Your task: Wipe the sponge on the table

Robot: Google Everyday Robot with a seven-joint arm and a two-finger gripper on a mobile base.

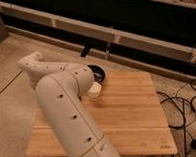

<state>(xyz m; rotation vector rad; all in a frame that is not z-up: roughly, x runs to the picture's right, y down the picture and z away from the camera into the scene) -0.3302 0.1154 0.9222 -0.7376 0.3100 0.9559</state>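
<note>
Camera view crowded lower left by white arm (64,111), cut off at the bottom, covering much of the wooden table (134,110). On floor at right, black cables (182,110). At table's far edge, dark bowl (98,72), half masked. Beside it the gripper (94,81), mostly hidden; open or closed, cannot tell. Just below, small whitish lump (93,91), perhaps the sponge, hard to tell.

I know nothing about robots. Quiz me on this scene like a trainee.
1. True or false: the robot's hand is in plain view above the table.
2. The black round object sits: A) near the table's far edge; B) on the floor; C) at the near right corner.
3. Fill in: the table top is made of ____.
Key: 1 false, the arm hides the hand; 2 A; 3 wood.
</note>
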